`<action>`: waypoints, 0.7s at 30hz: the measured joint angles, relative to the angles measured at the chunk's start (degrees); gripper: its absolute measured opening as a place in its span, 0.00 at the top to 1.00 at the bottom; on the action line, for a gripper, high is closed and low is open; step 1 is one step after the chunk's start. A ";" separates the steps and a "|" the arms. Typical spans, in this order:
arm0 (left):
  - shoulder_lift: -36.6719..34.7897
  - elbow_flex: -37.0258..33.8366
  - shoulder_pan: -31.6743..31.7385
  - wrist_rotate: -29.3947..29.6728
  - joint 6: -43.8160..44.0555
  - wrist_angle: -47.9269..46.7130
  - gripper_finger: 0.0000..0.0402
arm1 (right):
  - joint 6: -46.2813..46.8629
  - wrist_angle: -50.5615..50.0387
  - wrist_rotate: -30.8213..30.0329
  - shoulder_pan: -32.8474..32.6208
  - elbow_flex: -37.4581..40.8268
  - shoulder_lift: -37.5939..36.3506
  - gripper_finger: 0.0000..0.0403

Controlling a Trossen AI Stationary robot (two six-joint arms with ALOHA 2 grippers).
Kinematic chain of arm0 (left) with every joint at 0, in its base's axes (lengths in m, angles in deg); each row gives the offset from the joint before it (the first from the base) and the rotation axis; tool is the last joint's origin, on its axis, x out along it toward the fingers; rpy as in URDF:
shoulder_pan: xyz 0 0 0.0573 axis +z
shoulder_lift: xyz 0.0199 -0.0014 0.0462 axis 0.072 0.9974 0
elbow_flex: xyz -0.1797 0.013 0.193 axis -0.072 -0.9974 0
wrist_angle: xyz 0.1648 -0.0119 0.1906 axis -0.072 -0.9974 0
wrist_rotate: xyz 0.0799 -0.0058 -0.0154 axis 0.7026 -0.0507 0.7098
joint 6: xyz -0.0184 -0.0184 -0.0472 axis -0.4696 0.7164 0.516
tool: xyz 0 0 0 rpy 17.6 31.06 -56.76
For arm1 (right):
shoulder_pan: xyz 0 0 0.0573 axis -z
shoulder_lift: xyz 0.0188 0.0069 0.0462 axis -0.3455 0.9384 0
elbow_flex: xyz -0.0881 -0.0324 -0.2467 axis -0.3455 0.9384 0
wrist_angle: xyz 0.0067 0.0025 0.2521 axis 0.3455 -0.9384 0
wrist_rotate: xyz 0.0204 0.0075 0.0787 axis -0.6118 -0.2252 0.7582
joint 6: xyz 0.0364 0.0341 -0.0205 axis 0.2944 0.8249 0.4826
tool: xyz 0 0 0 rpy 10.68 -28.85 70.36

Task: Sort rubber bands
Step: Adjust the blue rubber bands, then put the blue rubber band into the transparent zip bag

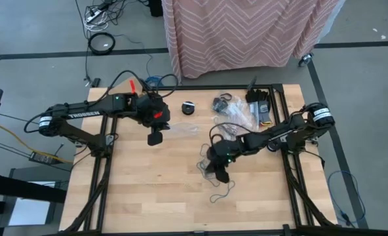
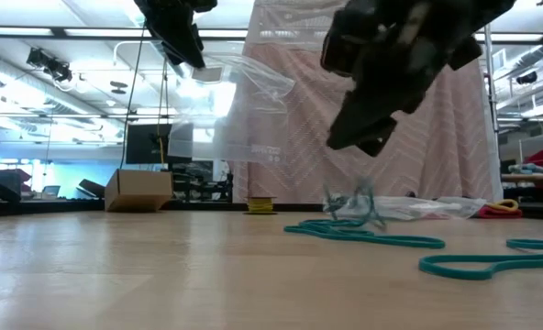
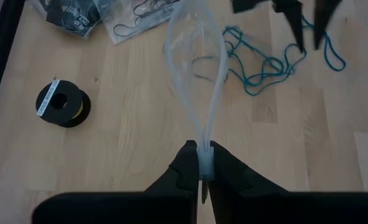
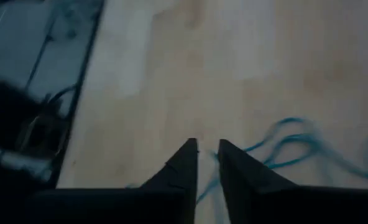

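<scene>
While your left gripper (image 3: pixel 204 180) pinches the clear bag (image 3: pixel 196 68), teal rubber bands (image 2: pixel 382 236) lie unsorted beneath your slightly parted, empty right gripper (image 4: pixel 207 155).

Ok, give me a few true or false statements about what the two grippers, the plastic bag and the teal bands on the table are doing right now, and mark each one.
1. The left gripper is shut on the clear plastic bag. True.
2. The clear plastic bag lies flat on the table. False: it hangs in the air from the left gripper.
3. Teal rubber bands lie loose on the table. True.
4. The right gripper holds a black band up high. False: nothing shows between its fingers, which stand slightly apart above the wood near the teal rubber bands.
5. A small black spool stands on the table. True.
</scene>
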 joint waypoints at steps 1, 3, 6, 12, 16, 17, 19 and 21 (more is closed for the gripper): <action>0.00 0.00 0.00 0.00 0.00 0.02 0.94 | -0.45 -0.07 0.60 -0.70 0.07 0.00 0.82; 0.00 0.00 0.00 -0.02 0.00 0.00 0.94 | -0.80 0.00 0.64 -1.70 0.09 0.00 0.75; 0.00 0.00 0.00 -0.02 0.00 -0.02 0.94 | 0.22 -1.50 -0.10 -2.92 0.07 -0.04 0.65; 0.00 0.00 -0.02 -0.09 -0.07 -0.43 0.94 | 2.23 -7.05 0.86 -8.65 2.66 -0.07 0.51; 0.00 0.00 -0.02 -0.95 -0.13 -0.42 0.94 | 4.20 -6.17 -0.06 -13.13 5.51 -0.09 0.46; 0.00 0.00 -0.02 -1.07 -0.13 -0.42 0.94 | 4.20 -6.20 -1.32 -14.22 6.15 -0.09 0.45; 0.00 0.00 -0.02 -1.27 -0.24 -0.42 0.94 | 3.45 -6.34 -5.17 -16.33 6.87 0.06 0.44; 0.00 0.00 -0.02 -1.38 -0.66 -0.38 0.94 | 1.46 -6.01 -9.48 -17.99 6.98 0.94 0.44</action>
